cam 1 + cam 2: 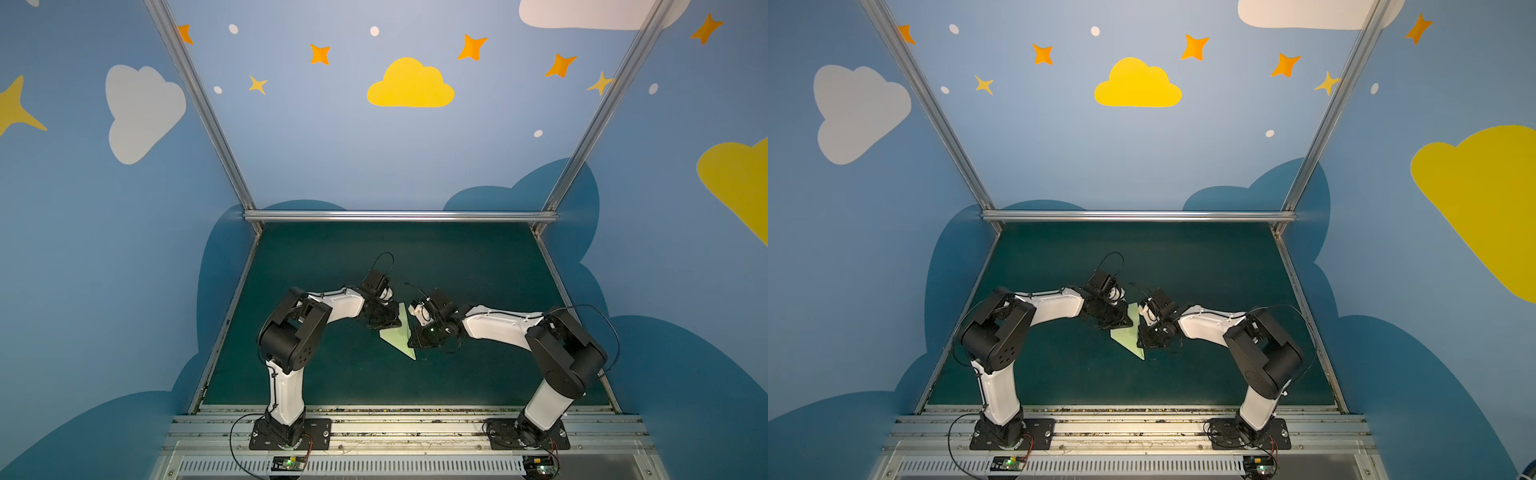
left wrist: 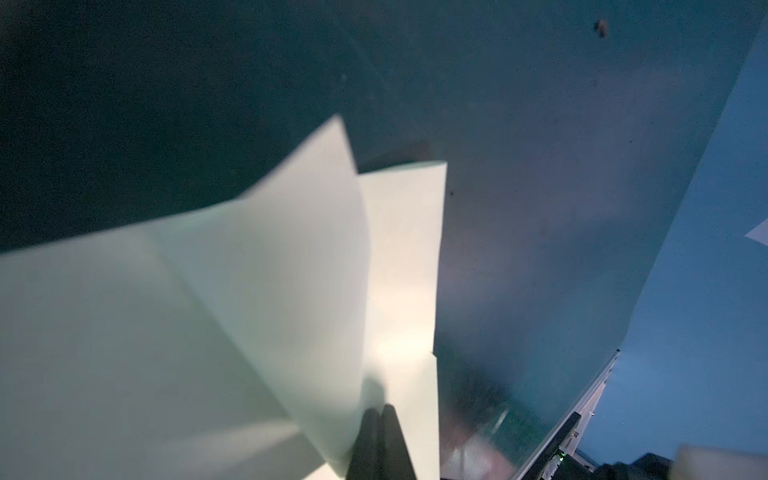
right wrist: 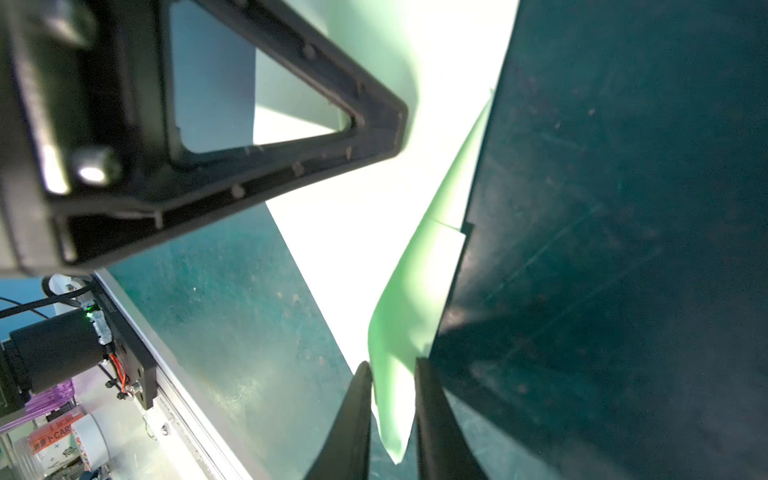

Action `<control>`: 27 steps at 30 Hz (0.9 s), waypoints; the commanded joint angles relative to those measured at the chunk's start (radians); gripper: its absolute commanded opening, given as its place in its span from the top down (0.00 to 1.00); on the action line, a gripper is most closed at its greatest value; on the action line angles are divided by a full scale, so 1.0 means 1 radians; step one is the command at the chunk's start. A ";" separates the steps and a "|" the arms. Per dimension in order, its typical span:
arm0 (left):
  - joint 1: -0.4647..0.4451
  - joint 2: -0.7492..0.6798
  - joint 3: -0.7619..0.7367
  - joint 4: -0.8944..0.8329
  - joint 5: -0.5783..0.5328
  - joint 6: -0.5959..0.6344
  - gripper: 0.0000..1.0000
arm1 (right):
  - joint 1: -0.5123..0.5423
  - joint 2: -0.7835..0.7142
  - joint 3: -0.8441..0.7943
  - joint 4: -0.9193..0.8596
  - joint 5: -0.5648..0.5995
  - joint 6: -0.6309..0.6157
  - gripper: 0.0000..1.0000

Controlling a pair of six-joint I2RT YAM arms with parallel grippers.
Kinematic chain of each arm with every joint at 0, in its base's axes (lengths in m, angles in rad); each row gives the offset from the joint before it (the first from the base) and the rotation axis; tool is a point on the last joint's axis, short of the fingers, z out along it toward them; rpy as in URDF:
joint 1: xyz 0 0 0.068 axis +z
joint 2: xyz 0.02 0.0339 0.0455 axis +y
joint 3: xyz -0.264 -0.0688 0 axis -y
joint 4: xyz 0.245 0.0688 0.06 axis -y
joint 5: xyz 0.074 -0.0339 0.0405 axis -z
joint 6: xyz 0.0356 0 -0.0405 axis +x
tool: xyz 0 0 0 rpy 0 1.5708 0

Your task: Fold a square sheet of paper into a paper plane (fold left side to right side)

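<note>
Paper plane [image 1: 398, 336] lies on the green mat [image 1: 457, 270] between both arms, and the left gripper [image 2: 380, 419], jaws pressed tight together, seems to pin it so a wing can fold. Right gripper [image 3: 391, 368] straddles a raised flap [image 3: 399, 316] with a narrow gap, something only its wrist view reveals; a true pinch, I cannot tell

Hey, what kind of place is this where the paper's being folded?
Most likely a lab robot cell dressed as a sky-themed booth: blue wall panels printed with clouds and stars, aluminium frame rails, and two robot arms bolted to a slotted rail beside a dark green table.
</note>
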 commanded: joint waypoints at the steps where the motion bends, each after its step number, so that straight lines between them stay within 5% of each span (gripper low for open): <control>1: 0.008 0.010 -0.029 -0.029 -0.051 0.019 0.96 | -0.001 0.020 0.017 -0.011 0.009 -0.004 0.85; 16: 0.007 0.005 -0.037 -0.019 -0.053 0.007 0.96 | 0.002 0.046 0.035 -0.047 0.064 -0.017 0.97; 21: 0.007 -0.001 -0.046 -0.020 -0.071 -0.010 0.96 | 0.003 0.003 0.035 -0.074 0.074 -0.013 0.85; 27: 0.006 -0.001 -0.054 -0.019 -0.078 -0.013 0.96 | 0.011 -0.091 0.038 -0.089 0.088 0.023 0.84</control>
